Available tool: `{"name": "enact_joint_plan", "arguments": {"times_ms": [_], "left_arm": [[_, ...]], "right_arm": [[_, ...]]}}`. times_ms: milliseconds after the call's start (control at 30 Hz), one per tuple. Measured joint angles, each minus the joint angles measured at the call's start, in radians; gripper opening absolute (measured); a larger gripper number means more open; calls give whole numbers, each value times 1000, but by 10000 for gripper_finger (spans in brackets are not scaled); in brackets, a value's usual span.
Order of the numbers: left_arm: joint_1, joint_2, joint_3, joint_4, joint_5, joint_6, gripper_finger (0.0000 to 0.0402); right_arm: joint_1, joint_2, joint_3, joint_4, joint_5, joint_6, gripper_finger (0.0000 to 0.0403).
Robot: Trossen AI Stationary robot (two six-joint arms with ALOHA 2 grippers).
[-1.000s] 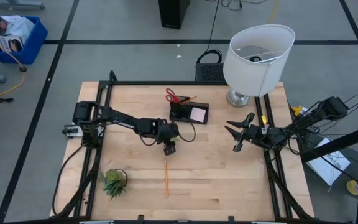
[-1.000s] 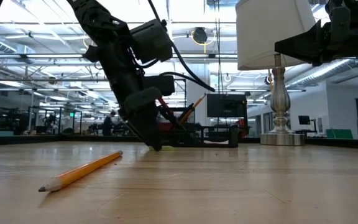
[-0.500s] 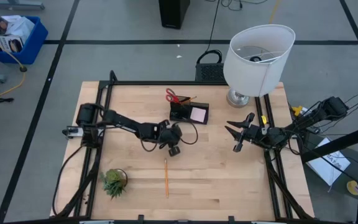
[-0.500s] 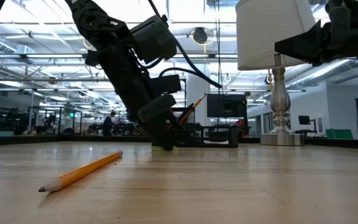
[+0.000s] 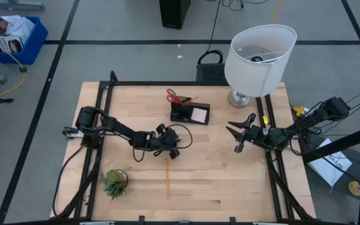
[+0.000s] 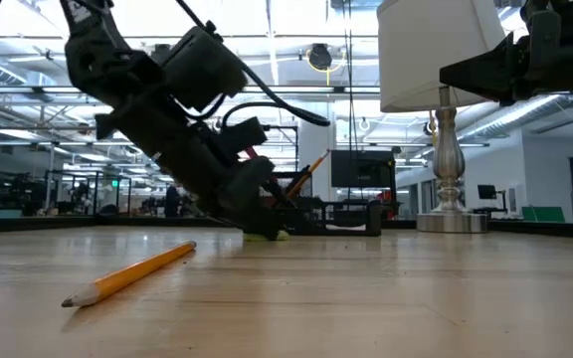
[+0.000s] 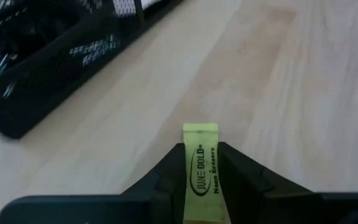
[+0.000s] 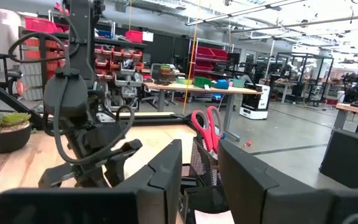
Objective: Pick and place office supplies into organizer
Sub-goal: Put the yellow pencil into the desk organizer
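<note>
My left arm [image 5: 114, 129] has folded down low over the middle of the counter [image 5: 230, 181]; a second ago it stood steeper, and now it lies stretched out from the left edge. The left gripper [image 5: 172, 152] has drawn in on a small yellow-green eraser [image 7: 199, 171]. A moment back these fingers [image 7: 166, 177] stood wide; now they are clenched on the eraser, one on each long side, its printed face showing between them. In the low view the eraser looks to be down at the wood, so I judge it gripped but not yet lifted.

My right arm waits near the right edge, the right gripper [image 5: 237, 139] hovering above the counter; its fingers stand part open, and I see nothing in them.

The organizer [image 5: 190, 113] sits toward the far edge, just beyond my left gripper, with the red-handled scissors [image 5: 174, 97] standing in it and the pink sticky-note pad [image 5: 199, 115] in its right compartment. One pencil [image 5: 167, 178] lies loose toward the near edge, close in front of my left gripper.

So the grasp is made. My next job, as I judge it, is to raise the eraser and carry it the short way to the organizer; the pencil remains to be picked.
</note>
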Motion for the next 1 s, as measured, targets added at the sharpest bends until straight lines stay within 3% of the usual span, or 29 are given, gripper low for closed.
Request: {"name": "enact_joint_plan", "arguments": {"times_ms": [367, 500, 833, 1000], "left_arm": [[-41, -182, -5, -112, -178, 62, 87], [9, -240, -2, -137, -171, 71, 87], [244, -263, -2, -155, 62, 173, 87], [345, -263, -2, -106, 252, 215, 87]], "right_arm": [[0, 0, 0, 0, 0, 0, 100], [0, 0, 0, 2, 0, 0, 100], [0, 0, 0, 0, 0, 0, 100], [0, 0, 0, 0, 0, 0, 100]]}}
